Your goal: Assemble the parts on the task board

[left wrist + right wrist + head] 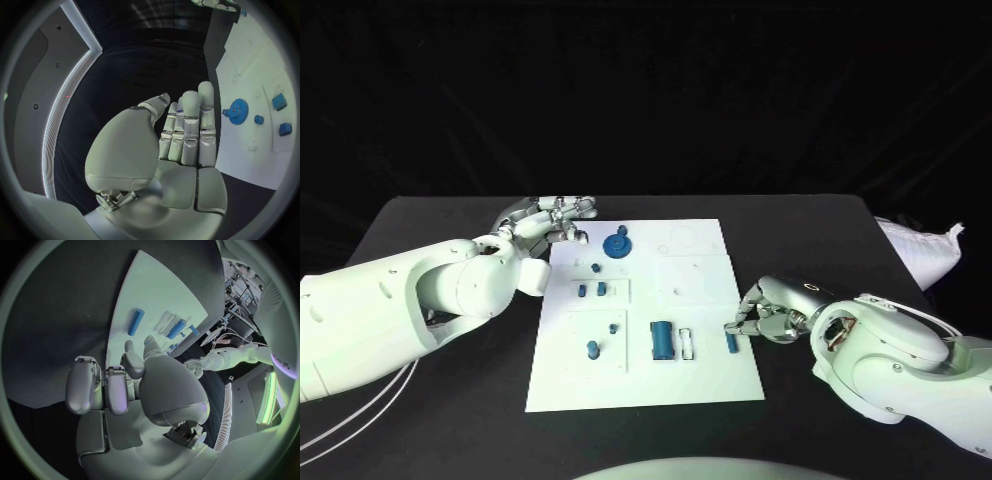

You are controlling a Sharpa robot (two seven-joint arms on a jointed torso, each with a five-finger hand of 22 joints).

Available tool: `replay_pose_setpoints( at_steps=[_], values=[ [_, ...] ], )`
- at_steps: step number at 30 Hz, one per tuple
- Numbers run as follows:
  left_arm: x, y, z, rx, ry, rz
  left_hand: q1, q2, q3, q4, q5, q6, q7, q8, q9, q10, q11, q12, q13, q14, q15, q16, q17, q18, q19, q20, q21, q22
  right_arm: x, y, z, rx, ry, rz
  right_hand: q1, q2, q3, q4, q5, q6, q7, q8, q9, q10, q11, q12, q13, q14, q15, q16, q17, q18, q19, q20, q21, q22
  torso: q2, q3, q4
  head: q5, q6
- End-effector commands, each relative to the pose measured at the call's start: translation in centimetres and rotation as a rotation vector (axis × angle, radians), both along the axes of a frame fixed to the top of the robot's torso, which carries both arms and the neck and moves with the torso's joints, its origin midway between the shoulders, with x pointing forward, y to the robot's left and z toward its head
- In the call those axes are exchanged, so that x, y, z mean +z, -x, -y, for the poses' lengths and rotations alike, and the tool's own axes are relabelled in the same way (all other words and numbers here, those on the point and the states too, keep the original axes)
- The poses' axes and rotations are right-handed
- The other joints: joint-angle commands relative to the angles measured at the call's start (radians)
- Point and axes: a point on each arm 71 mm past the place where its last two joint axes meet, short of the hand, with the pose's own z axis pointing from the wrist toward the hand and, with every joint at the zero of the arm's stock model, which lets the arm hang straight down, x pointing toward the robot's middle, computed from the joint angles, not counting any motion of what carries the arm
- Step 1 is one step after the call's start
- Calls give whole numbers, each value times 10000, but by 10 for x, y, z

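Black table w/ a white task board (711, 385) in the middle, seen from above. At left, the left hand (548, 222) hovers at the board's far-left corner, fingers straight and side by side, holding nothing; the left wrist view shows the same flat palm over the dark table just beside the board edge. Near it on the board sits a blue gear (619, 243), then two small blue pegs (590, 290) in a square recess, two more small blue pegs (593, 349) in the recess nearer the robot. Mid-board lies a blue block (661, 339) w/ a pale bar (685, 342) just beside it, then a slim blue pin (731, 341) near the right edge. At right, the right hand (769, 312) hovers over the board's right edge, fingers curled in, tips above the pin; they don't pinch it. Prob. step: picking up that pin. To do it well, close thumb and fingertip on the pin's long sides, lift straight up, keep it level, and avoid nudging the bar and block next to it
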Motion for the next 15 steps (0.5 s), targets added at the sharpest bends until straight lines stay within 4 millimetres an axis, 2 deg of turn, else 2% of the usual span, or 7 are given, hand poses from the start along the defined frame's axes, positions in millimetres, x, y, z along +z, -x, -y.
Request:
replay_pose_setpoints(
  at_steps=[1, 15],
  values=[
    [1, 1, 2, -228, 70, 59, 52, 55, -72, -5, -19, -65, 8, 59, -16, -84, -1, 67, 14, -84, -9, -13, -8, 182, -2, 57, -48, -17, -5, 0, -1, 268, 832, -29, -160, -45, -28, 125, -88, 95, -20, -83, -22, -9, -3, -78, 14, 717, 72, 38, 967, -118, -6, 33, 49, -6, -8, -7, 13, 17, -13],
    [0, 1, 2, -222, 63, 40, 52, 55, -72, -5, -19, -65, 8, 59, -16, -84, -1, 67, 14, -84, -9, -13, -8, 182, -2, 57, -48, -17, -19, 0, -6, 538, 1309, -454, -342, -227, -124, 362, -6, 248, -57, -98, -14, 4, -27, -133, 16, 710, 54, 13, 942, -116, -14, 22, 41, -10, -4, -7, 0, 20, -59]
  ],
)
